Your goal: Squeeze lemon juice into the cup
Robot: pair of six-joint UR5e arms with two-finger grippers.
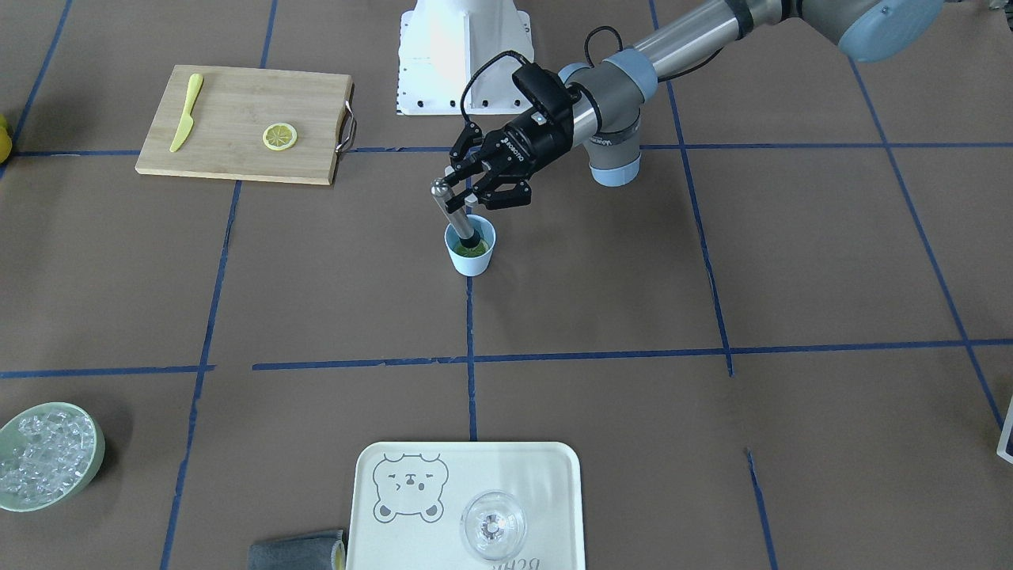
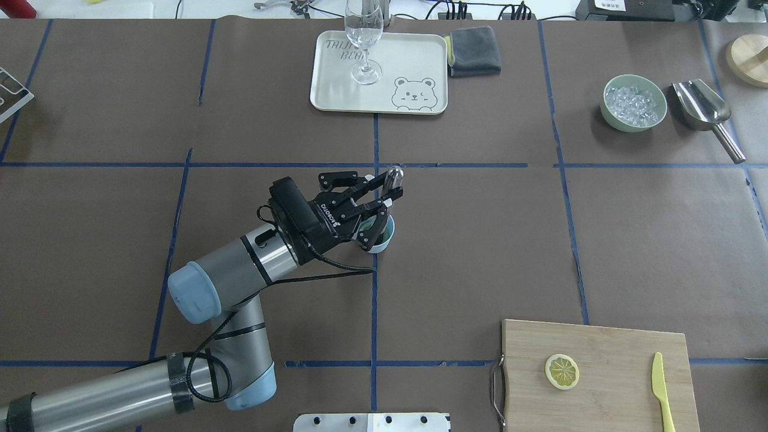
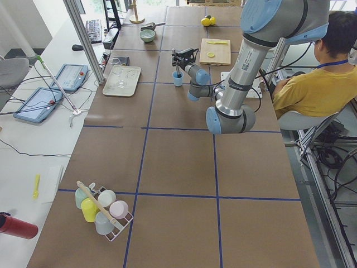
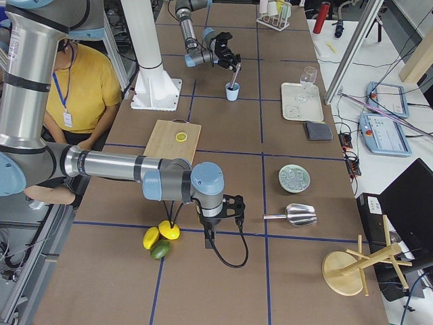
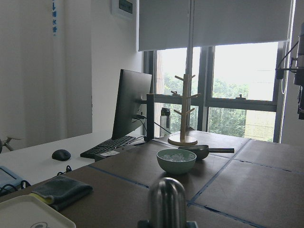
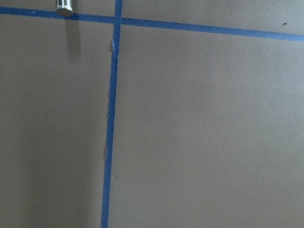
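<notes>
The light-blue cup (image 1: 473, 261) stands near the table's middle and also shows in the overhead view (image 2: 386, 241). A yellow-green lemon piece (image 1: 477, 251) lies inside it. My left gripper (image 1: 463, 190) is shut on a metal muddler (image 1: 448, 204), which slants down into the cup with its dark tip on the lemon. The muddler's rounded top shows in the left wrist view (image 5: 167, 202). My right gripper (image 4: 226, 206) shows in the exterior right view and at the right edge of the left wrist view, low over the table far from the cup. It is open.
A wooden cutting board (image 1: 237, 158) holds a thin lemon slice (image 1: 279, 136) and a yellow knife (image 1: 187, 123). A white tray (image 1: 538, 475) carries a clear glass (image 1: 493, 524), with a grey cloth (image 1: 297, 552) beside it. A green bowl of ice (image 1: 43, 455) and a metal scoop (image 2: 702, 108) lie at one end.
</notes>
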